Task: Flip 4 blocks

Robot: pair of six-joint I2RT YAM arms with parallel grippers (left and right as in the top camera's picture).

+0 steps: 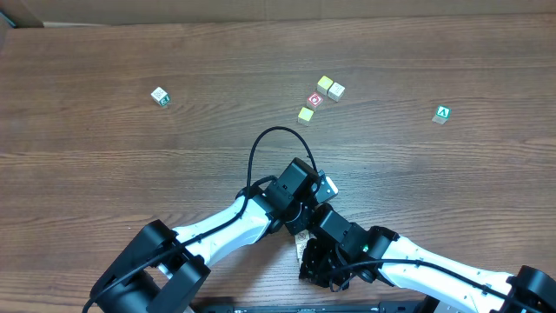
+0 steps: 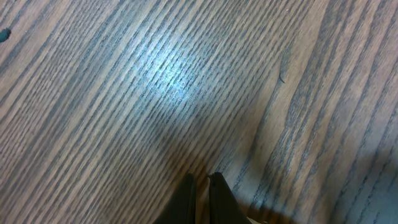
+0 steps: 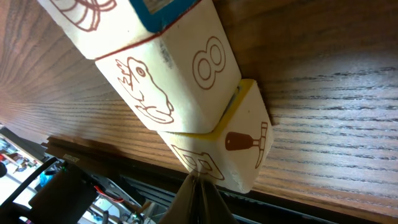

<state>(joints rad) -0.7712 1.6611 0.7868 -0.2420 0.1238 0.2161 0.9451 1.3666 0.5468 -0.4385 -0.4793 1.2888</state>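
Two arms cross low over the near edge of the tabletop (image 1: pixel 130 52), and we find the task's pale wooden blocks (image 3: pixel 186 93) bunched right there, under the right arm. The right wrist view shows them pressed together in a row: the frog block (image 3: pixel 146 87) with a figure 8 on its neighbouring face, the hammer block (image 3: pixel 245 152) with its yellow face touching it, and a third block (image 3: pixel 93 15) at the top edge. We cannot make out the fourth.

The right claw (image 3: pixel 199 186) is clenched and empty, its tips just beside the hammer block. The left claw (image 2: pixel 200 186) is clenched too, with nothing in it, and sees only bare wood grain.

How many blocks have been turned over we cannot tell, since nothing on the faces marks a flipped block from an unflipped one. With neither claw grasping anything, we judge that no flip is under way just now, and any that remain call for a fresh approach.

Well apart on the far side lie the bystanders: a green "A" cube (image 1: pixel 443 114), a green-edged cube (image 1: pixel 159 96) and a red-faced cube (image 1: pixel 314 100) among yellow and tan ones.
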